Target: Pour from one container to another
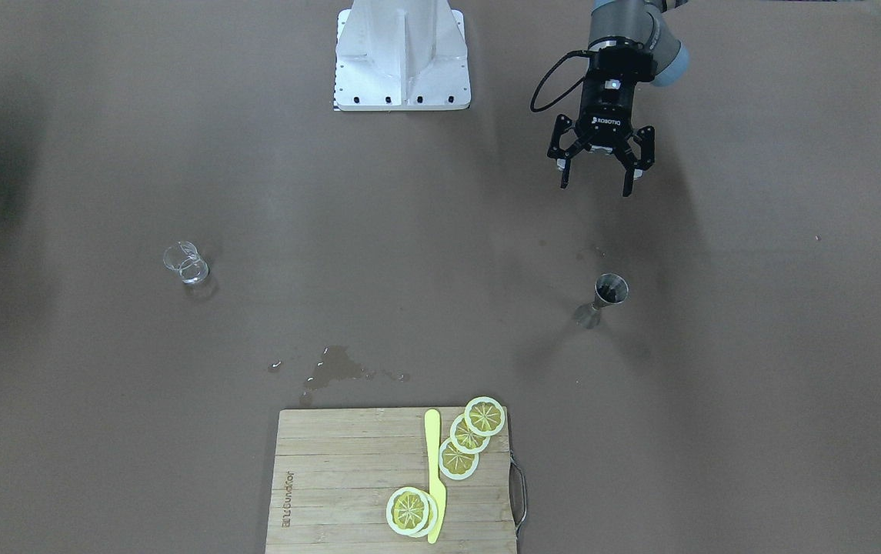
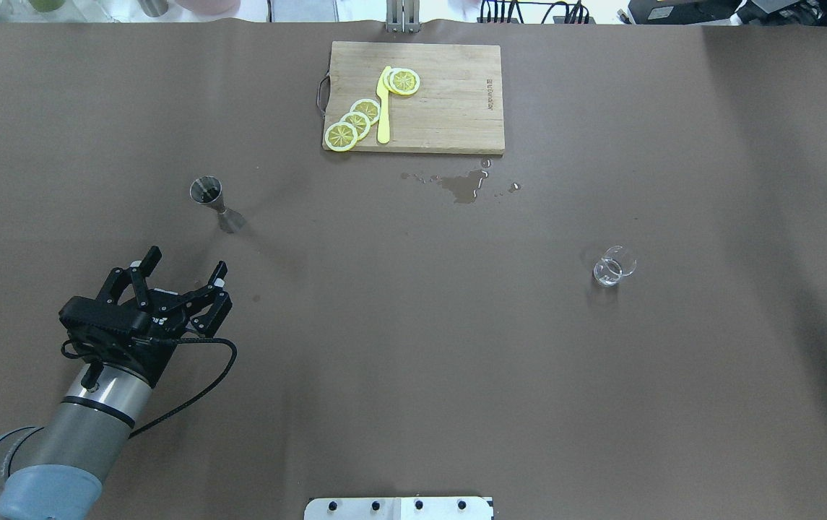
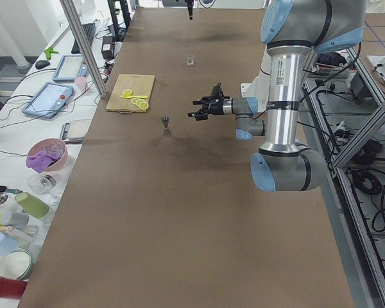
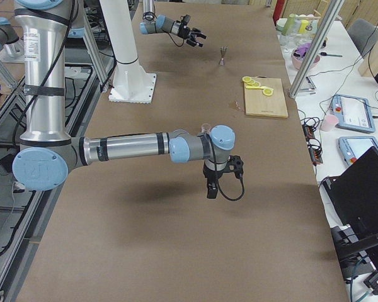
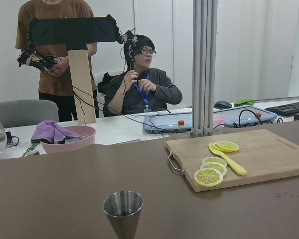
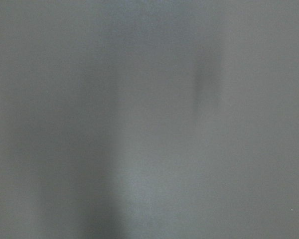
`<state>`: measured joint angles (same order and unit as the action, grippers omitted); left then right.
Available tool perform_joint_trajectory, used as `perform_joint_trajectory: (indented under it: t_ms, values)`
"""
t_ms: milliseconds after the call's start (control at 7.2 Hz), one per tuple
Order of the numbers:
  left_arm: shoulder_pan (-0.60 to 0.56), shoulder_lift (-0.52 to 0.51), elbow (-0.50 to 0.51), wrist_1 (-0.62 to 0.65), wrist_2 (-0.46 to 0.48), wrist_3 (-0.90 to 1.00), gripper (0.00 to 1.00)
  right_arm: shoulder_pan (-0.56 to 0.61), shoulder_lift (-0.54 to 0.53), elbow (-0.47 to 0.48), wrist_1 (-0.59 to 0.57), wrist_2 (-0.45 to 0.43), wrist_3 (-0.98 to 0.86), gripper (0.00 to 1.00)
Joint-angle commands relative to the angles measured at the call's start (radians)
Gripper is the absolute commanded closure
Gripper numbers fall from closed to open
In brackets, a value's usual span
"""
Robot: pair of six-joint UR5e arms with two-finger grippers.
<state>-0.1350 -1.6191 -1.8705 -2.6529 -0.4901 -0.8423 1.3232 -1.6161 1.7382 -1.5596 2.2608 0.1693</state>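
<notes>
The clear glass cup [image 1: 188,263] stands upright and alone on the brown table, on the robot's right side [image 2: 614,266]. The metal jigger [image 1: 605,298] stands upright on the robot's left side [image 2: 212,201]. My left gripper [image 1: 600,173] hovers open and empty a short way back from the jigger [image 2: 188,260]. The left wrist view looks straight at the jigger's top cone [image 5: 123,211]. My right gripper [image 4: 211,189] shows only in the side views, low over bare table and pointing down. It is open. The right wrist view shows only blurred table surface.
A wooden cutting board [image 2: 449,108] with lemon slices [image 2: 355,123] and a yellow knife [image 2: 383,105] lies at the table's far edge. A small wet spill [image 2: 465,186] sits just in front of it. The robot's base plate [image 1: 402,54] is at the near edge. People are beyond the table.
</notes>
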Motion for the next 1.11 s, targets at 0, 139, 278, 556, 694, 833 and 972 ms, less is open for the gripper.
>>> perform_joint_trajectory:
  t_ms: [0, 139, 278, 556, 694, 833, 972]
  values:
    - [-0.065, -0.008, -0.126, 0.173, -0.100, 0.000, 0.04, -0.001, 0.005, 0.011, -0.008, -0.004, 0.001, 0.00]
    - [-0.131, -0.043, -0.149, 0.268, -0.176, -0.001, 0.04, -0.002, 0.005, 0.011, -0.007, -0.004, -0.001, 0.00]
    - [-0.190, -0.086, -0.156, 0.351, -0.253, -0.001, 0.04, -0.001, -0.002, 0.021, -0.013, 0.014, 0.001, 0.00]
    - [-0.299, -0.157, -0.237, 0.613, -0.438, -0.006, 0.05, -0.002, 0.002, 0.012, -0.004, 0.022, 0.004, 0.00]
    - [-0.399, -0.185, -0.261, 0.721, -0.608, -0.004, 0.05, -0.002, 0.005, 0.011, -0.002, 0.019, 0.006, 0.00]
    - [-0.511, -0.220, -0.265, 0.828, -0.827, -0.003, 0.05, -0.001, 0.005, 0.015, -0.002, 0.022, 0.007, 0.00]
    - [-0.613, -0.255, -0.268, 0.940, -0.992, 0.002, 0.04, -0.001, 0.004, 0.014, -0.003, 0.023, 0.007, 0.00]
